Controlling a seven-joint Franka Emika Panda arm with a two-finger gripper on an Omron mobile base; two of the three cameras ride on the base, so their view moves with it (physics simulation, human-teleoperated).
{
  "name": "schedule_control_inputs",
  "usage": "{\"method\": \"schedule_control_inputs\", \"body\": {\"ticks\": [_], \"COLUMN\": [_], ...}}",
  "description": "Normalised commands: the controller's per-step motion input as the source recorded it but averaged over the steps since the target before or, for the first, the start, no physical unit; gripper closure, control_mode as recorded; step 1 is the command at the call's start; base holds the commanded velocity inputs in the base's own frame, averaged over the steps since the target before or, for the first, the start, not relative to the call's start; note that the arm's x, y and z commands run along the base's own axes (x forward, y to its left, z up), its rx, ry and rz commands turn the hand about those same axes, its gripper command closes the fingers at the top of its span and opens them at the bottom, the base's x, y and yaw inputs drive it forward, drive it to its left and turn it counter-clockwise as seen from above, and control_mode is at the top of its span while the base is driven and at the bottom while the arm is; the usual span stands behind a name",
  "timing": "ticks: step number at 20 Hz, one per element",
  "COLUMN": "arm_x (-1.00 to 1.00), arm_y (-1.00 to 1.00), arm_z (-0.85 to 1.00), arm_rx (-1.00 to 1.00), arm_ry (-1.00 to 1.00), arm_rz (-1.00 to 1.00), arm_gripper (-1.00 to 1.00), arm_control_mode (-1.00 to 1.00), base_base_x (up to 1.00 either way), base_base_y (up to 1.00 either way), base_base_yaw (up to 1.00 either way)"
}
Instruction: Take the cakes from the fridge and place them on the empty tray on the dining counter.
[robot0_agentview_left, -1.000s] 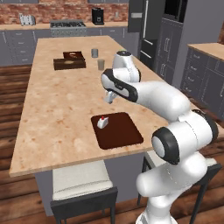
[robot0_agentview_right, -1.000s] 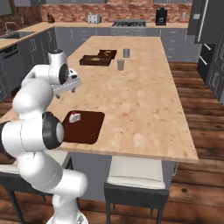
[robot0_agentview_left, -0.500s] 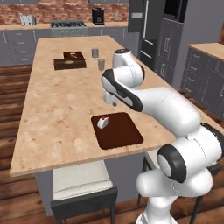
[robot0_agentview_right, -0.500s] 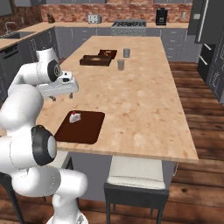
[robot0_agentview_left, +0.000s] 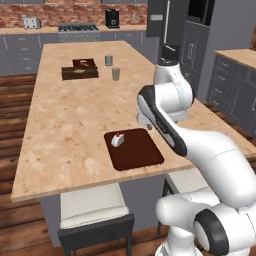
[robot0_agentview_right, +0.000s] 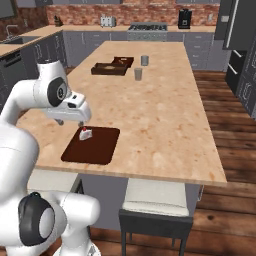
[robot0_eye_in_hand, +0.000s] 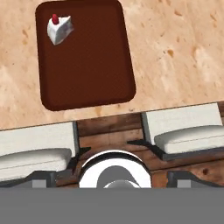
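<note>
With the white berry-topped cake slice (robot0_agentview_left: 117, 139) already resting on my reddish-brown tray (robot0_agentview_left: 140, 152), near its 10 o'clock corner in the left base view, I judge the first delivery done and the fetching of the second slice to be the step in hand. My gripper (robot0_agentview_right: 70, 121) hangs high above the dining counter (robot0_agentview_right: 165, 115), back from the tray towards my base, its jaws spread wide and holding nothing. In the hand view the slice (robot0_eye_in_hand: 59, 29) lies at the tray's (robot0_eye_in_hand: 87, 65) 11 o'clock, with white-cushioned stools (robot0_eye_in_hand: 186, 135) below the counter edge. Next, I judge, the base must drive to the fridge (robot0_agentview_left: 170, 25), seen at 1 o'clock beyond the counter. The chocolate wedge is nowhere to be made out. My fingertips are hard to tell in the hand view. A box-like tray (robot0_agentview_left: 80, 70) and two cups (robot0_agentview_left: 112, 67) stand at the far end.
</note>
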Motion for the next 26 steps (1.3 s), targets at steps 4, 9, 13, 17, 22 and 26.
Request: {"method": "schedule_control_inputs", "body": {"ticks": [4,9,13,17,22,26], "arm_x": [-1.0,-1.0,-0.87,-0.5,-0.5,-0.57], "arm_y": [-0.13,-0.02,-0.11,-0.1,-0.02,-0.01], "arm_z": [0.37,0.32,0.12,0.0,0.0,-0.01], "arm_rx": [0.06,0.0,0.0,0.0,0.0,0.0], "arm_ry": [-0.04,-0.01,0.01,0.01,0.0,0.0], "arm_rz": [-0.21,-0.05,0.0,0.0,0.0,0.0], "arm_gripper": [-1.0,-1.0,-1.0,-1.0,-1.0,-1.0], "arm_control_mode": [-1.0,-1.0,-1.0,-1.0,-1.0,-1.0], "base_base_x": [0.0,0.0,0.0,0.0,0.0,0.0], "base_base_y": [0.0,0.0,0.0,0.0,0.0,0.0], "base_base_yaw": [0.0,0.0,0.0,0.0,0.0,0.0]}}
